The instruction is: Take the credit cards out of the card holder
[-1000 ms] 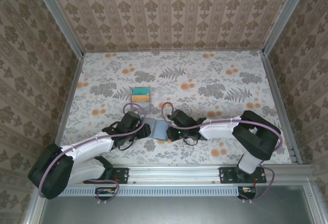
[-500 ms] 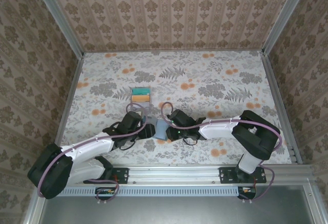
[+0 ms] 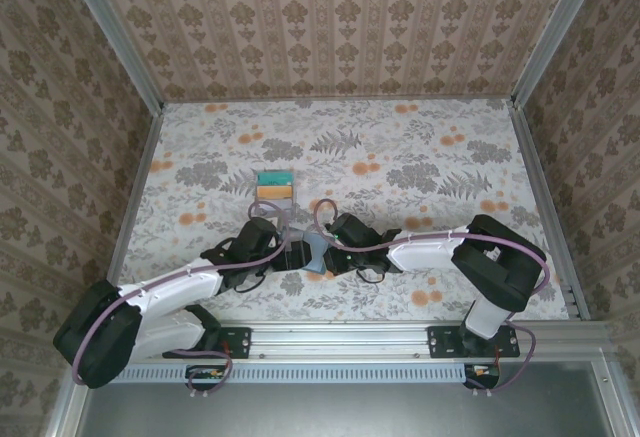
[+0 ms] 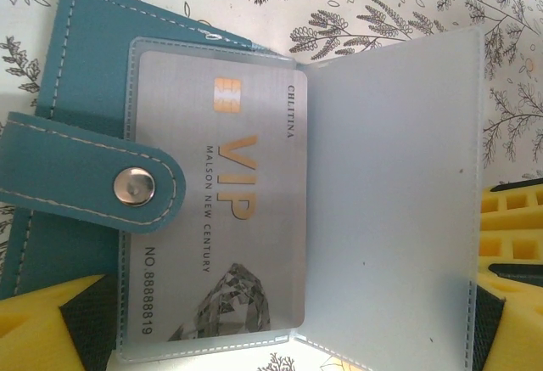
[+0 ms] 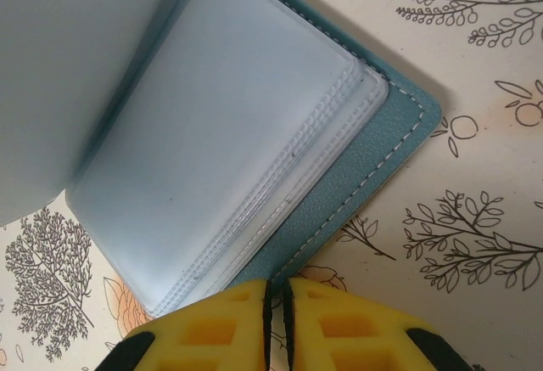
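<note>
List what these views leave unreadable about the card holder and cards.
- Top external: card holder interior, too small, crowded by left pincer and right pincer.
- Left wrist: anything behind the silver VIP card; the snap strap covers its edge.
- Right wrist: contents of the lower frosted sleeves, stacked under the top one.
- Top external: number of stacked cards, too small.

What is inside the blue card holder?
A silver VIP card sits in a clear sleeve of the card holder. The snap strap covers part of it; stacked sleeves hide anything deeper.
</note>
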Available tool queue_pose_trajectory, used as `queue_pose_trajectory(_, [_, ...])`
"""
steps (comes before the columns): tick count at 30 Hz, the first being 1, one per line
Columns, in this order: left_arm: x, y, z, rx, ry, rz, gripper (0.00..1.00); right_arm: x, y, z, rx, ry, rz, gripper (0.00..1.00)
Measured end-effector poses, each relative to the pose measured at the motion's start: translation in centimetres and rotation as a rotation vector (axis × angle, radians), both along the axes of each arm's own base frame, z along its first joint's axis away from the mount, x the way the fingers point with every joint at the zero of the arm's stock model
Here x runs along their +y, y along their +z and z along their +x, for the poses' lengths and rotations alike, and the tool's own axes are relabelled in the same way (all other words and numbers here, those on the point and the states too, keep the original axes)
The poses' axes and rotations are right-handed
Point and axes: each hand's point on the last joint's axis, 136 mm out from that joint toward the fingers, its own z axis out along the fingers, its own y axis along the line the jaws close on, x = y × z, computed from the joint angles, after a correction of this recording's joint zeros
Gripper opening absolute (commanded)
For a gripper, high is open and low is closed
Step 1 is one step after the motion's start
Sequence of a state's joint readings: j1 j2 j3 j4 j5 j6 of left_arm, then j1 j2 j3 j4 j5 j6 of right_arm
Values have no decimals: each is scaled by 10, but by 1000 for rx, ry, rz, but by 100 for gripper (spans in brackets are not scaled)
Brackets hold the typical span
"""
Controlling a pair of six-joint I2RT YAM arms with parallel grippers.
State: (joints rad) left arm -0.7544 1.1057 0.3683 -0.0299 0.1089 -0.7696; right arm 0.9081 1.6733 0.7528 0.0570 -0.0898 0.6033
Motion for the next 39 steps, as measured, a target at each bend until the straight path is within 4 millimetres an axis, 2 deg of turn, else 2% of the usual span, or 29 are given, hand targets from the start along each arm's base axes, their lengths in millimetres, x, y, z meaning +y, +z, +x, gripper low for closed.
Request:
queue_pose_trajectory(5, [1,4,-3,-6,-7,-2,100,0,0,0,0,0,0,19])
queue_pose_trajectory(12, [2,29,-3,-51,-9,-40,100,0,0,-1,1,-1,1,22])
queue_pose_trajectory(15, [2,33,-3,-57,-10,-43,100,2,1,0,-1,0,3,24])
queue_pose_trajectory(18, [6,31,-1,-51,3,-33,100,2,2,0,-1,0,3,29])
queue_pose_trajectory(22, [16,28,4,-41,35,-16,100,-2,6,0,-12,-9,-9,30])
queue_pose_trajectory(26, [22,25,8,-31,52,-7,100,-5,21,3,-44,-24,1,30])
queue_pose_trajectory(30, [18,23,8,-22,39,-18,100,-5,33,6,-69,-32,17,30])
queue_pose_trajectory(34, [13,16,9,1,21,-18,100,-4,34,7,-71,-35,17,30])
queue_pose_trajectory(39, [11,7,9,24,16,-8,100,-5,24,6,-51,-40,0,30])
